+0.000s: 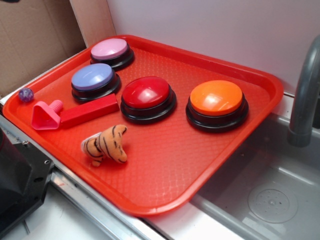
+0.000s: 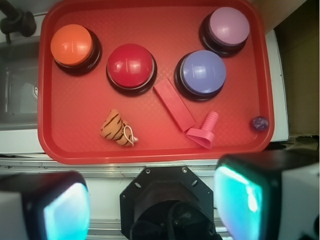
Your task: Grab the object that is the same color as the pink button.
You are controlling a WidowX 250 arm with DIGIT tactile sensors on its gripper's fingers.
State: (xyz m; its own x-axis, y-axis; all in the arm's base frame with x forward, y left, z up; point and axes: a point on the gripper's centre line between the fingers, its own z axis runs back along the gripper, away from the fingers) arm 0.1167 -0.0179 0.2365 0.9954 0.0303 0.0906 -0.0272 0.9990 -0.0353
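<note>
The gripper (image 2: 150,200) hangs wide open and empty above the red tray's (image 2: 150,156) near rim, fingers blurred, seemingly touching nothing. The pink bolt (image 2: 204,131) lies on the tray, touching the red block (image 2: 174,105).

Red tray (image 1: 250,75) with textured floor, set beside a steel sink (image 1: 280,200); grey faucet pipe (image 1: 305,90) rises at the sink's edge.

On the tray: orange button (image 1: 216,98) nearest the sink, red button (image 1: 146,93) just beside it, lavender-blue button (image 1: 92,77) further along. All three domed, on black bases.

Red rectangular block (image 1: 90,111) lies flat in front of the lavender-blue and red buttons. Small purple ball (image 1: 26,94) sits near the tray's rim. Striped tiger plush (image 1: 105,144) lies in open tray floor, apart from the buttons.

Cardboard (image 1: 35,35) stands behind the tray.
</note>
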